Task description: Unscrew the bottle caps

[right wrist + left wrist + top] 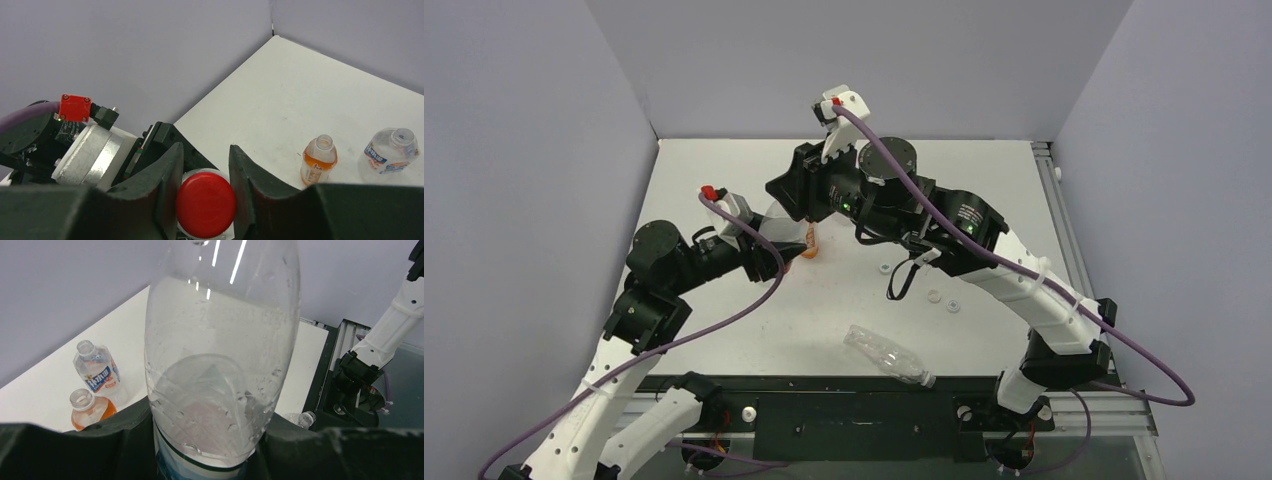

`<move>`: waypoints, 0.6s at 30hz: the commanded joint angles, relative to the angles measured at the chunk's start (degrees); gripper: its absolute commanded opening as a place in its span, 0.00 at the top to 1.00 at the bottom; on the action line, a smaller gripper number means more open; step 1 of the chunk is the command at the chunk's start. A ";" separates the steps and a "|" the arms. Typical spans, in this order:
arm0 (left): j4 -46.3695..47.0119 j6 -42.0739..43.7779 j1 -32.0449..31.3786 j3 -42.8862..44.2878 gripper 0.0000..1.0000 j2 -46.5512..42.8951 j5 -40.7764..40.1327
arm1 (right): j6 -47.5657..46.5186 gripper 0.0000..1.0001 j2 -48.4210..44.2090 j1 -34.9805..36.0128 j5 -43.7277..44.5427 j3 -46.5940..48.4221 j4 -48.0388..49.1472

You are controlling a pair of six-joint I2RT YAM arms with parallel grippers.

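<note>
Now | left pincer (207,415) clamps smooth clear plastic bottle (220,340) | right pincer (205,162) grips round red cap (205,204)

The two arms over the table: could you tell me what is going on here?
The left gripper holds a clear bottle by its body while the right gripper grips its red cap to unscrew it. Three whitish caps lie loose on the table, and two bottles stand open at the back.

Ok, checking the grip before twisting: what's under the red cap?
Only a thin whitish rim shows beneath the red cap, between the fingers of the right hand. Those fingers cover the clear bottle here; the left wrist view shows it clamped in the left hand.
</note>
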 commanded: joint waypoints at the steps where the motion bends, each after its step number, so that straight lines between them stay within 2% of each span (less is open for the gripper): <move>1: 1.33 1.29 0.01 -0.14 0.83 -0.58 -0.94 | 1.60 0.77 -3.57 -1.56 -1.03 -1.52 3.44; 7: 0.97 1.39 0.01 -1.88 0.84 -1.00 0.16 | -1.74 0.82 -7.99 -1.90 -4.14 -5.97 7.49; 9: 0.80 0.95 0.01 -2.23 0.83 -1.04 1.72 | -5.59 0.87 -10.44 -2.00 -6.43 -8.57 10.42; 11: 0.94 -0.45 0.01 -2.54 0.83 -0.96 4.17 | -7.94 0.90 -13.72 -2.50 -9.86 -15.23 15.56; 14: 1.58 -3.12 0.01 -2.95 0.84 -0.58 10.73 | -9.05 0.90 -17.64 -5.15 -17.41 -20.95 23.69; 18: 2.14 -8.50 0.01 -3.68 0.84 0.25 20.60 | -7.59 0.90 -19.60 -8.95 -27.51 -22.71 27.33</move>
